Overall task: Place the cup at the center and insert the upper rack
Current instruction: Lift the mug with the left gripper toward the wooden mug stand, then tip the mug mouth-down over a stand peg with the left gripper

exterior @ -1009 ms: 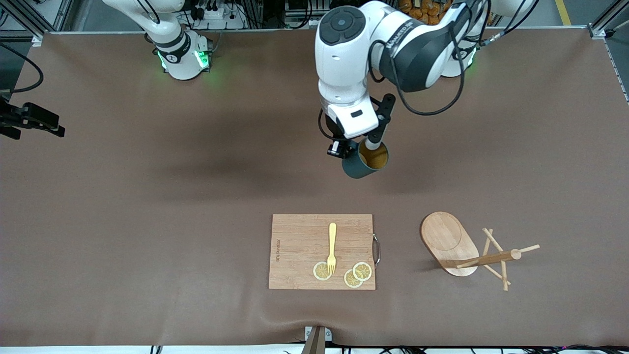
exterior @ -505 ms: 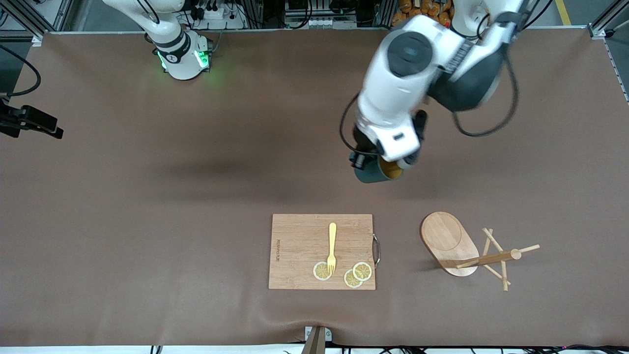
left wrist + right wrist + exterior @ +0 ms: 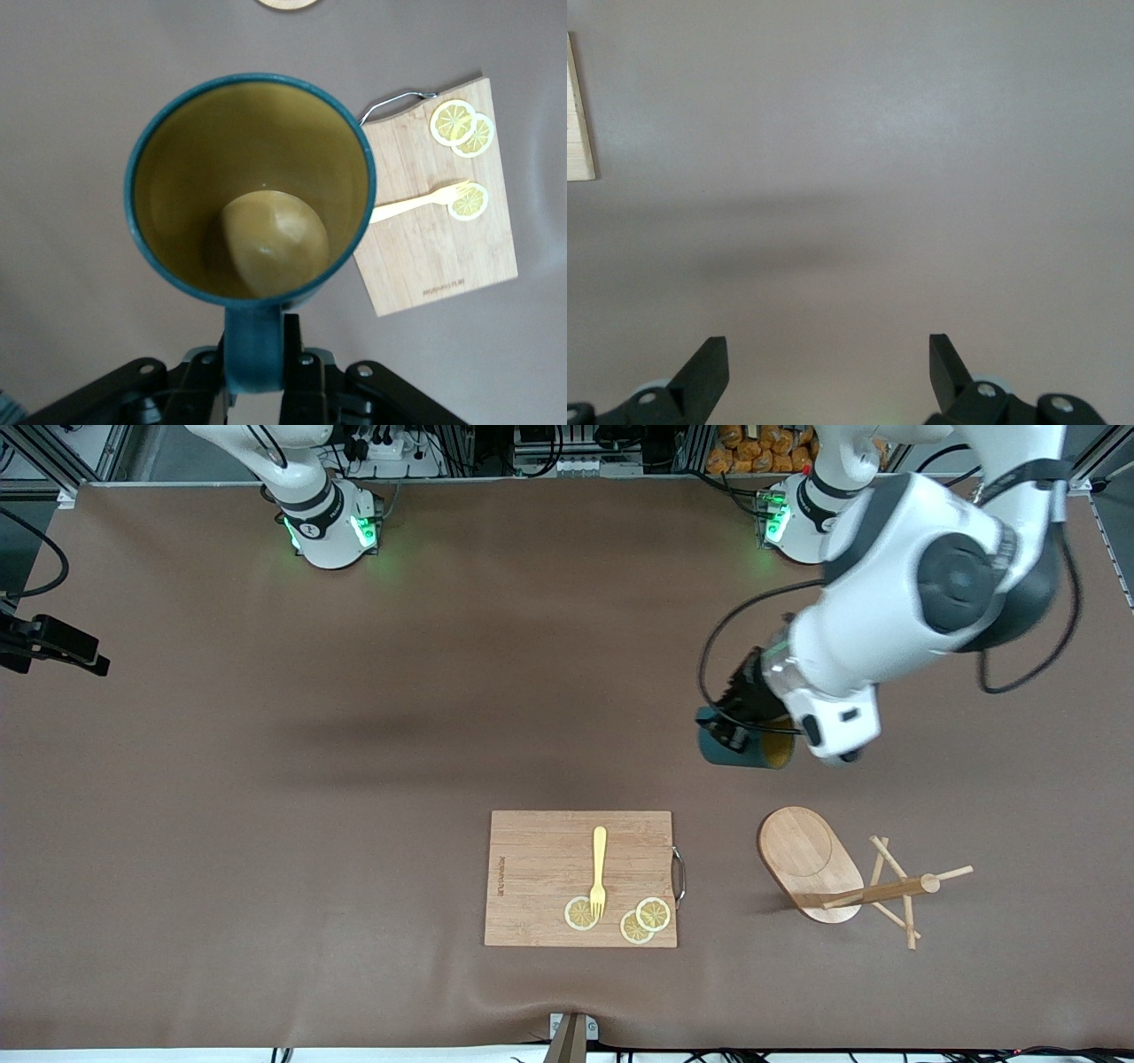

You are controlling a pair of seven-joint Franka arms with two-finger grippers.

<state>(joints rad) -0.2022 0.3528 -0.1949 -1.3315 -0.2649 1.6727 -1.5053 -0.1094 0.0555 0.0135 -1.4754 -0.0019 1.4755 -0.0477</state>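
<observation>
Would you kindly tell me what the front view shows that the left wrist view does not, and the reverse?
Only the front view shows the whole mug tree, standing upright toward the left arm's end of the table, and both arms. The right arm waits at the table's edge.

Only the left wrist view shows the cup's handle clamped in the left pincer and the cup's tan bottom.

Both show the teal cup held in the air, and the cutting board with its fork and lemon slices.
</observation>
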